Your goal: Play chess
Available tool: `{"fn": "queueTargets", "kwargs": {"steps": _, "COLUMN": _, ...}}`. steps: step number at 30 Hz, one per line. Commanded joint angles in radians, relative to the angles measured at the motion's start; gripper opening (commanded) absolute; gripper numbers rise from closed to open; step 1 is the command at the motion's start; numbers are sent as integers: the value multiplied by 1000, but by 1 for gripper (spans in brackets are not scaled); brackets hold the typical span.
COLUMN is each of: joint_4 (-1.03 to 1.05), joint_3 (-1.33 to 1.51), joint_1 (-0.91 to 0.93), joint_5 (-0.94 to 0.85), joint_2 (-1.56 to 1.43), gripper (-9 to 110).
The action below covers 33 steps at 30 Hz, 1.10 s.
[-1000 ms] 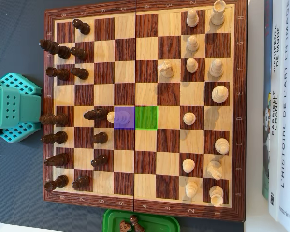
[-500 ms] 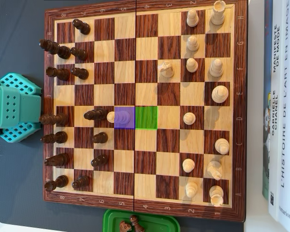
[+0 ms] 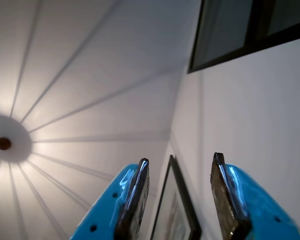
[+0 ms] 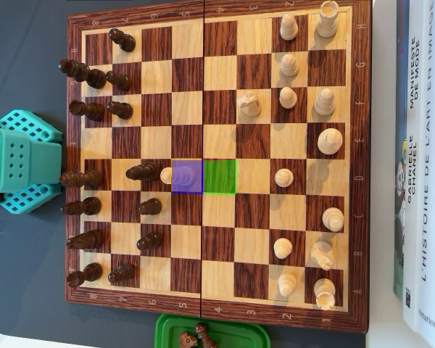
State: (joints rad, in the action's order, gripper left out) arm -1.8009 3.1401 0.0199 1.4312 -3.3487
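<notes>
Overhead, a wooden chessboard (image 4: 217, 304) fills the dark tabletop (image 4: 29, 43), dark pieces (image 4: 94, 109) ranked along its left edge and light pieces (image 4: 304, 145) spread along its right. Near the board's centre a purple-tinted square (image 4: 187, 177) holds a light queen (image 4: 183, 176), with a green-tinted square (image 4: 220, 177) touching it on the right. The arm's teal base (image 4: 22, 161) sits just off the board's left edge; a green tray (image 4: 167, 330) with dark pieces lies at the bottom edge, and books (image 4: 420, 159) line the right. In the wrist view, the blue gripper (image 3: 179, 162) points at a white ceiling, jaws parted and holding nothing.
</notes>
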Motion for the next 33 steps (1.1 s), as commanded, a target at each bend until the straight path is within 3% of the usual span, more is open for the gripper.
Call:
{"fn": "queueTargets", "kwargs": {"steps": 1, "joint_4": -3, "joint_3": 18, "joint_1": -5, "joint_5": 2, "joint_2": 2, "gripper": 18}}
{"fn": "queueTargets", "kwargs": {"steps": 20, "joint_4": 32, "joint_3": 12, "joint_1": -2, "joint_5": -5, "joint_2": 2, "gripper": 18}}
{"fn": "queueTargets", "kwargs": {"steps": 24, "joint_4": 210, "joint_3": -64, "joint_1": 8, "joint_5": -5, "joint_2": 2, "gripper": 18}}
{"fn": "queueTargets", "kwargs": {"steps": 33, "joint_4": 899, "joint_3": -249, "joint_1": 9, "joint_5": -2, "joint_2": 2, "gripper": 18}}
